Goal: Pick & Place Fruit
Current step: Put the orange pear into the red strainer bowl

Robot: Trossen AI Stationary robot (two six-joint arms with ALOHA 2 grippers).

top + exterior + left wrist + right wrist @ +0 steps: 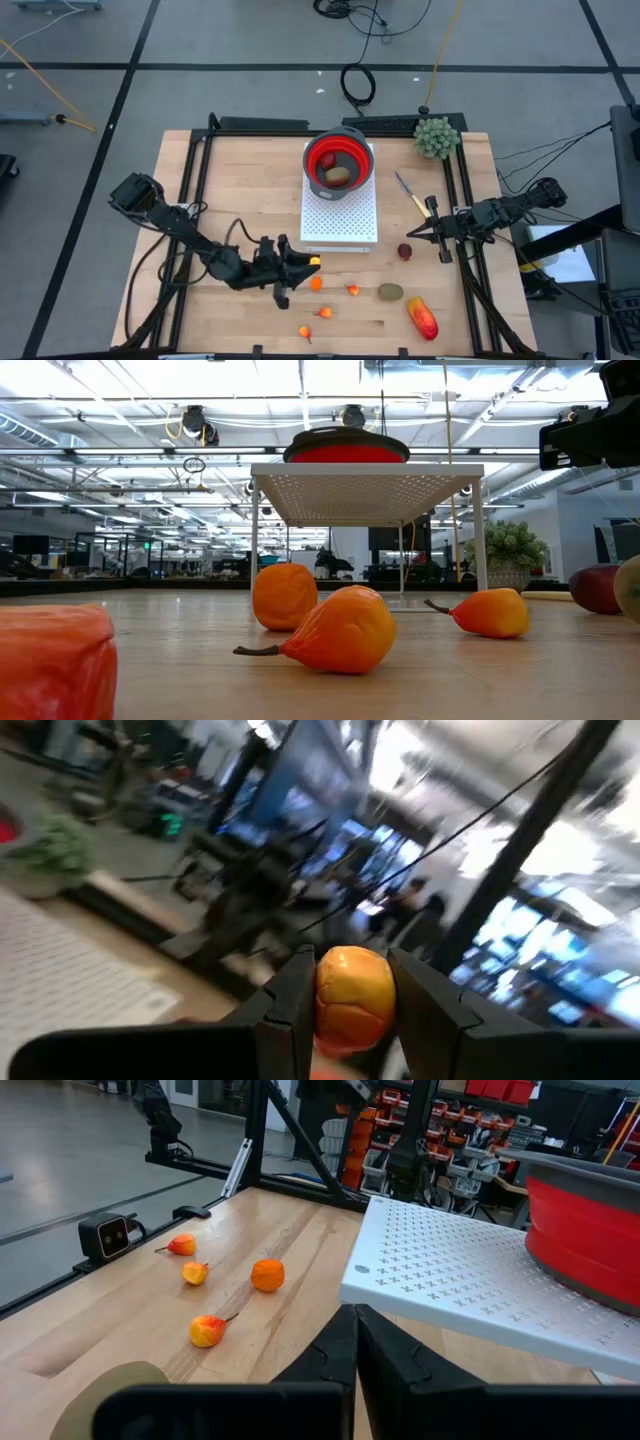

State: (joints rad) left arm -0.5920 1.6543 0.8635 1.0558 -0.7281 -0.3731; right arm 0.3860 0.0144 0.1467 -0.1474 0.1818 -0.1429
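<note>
My left gripper (305, 263), low in the frame's middle, is squeezing a small orange fruit (352, 996), so I should hold tight and carry it slowly up to the red bowl (338, 160).

readable text: none | labels, brands, numbers, signs: none legible in any view | white perforated stand (470, 1280): hole pattern only, no lettering | background room in low and wrist views: shelving and lights, any markings too blurred to read
</note>
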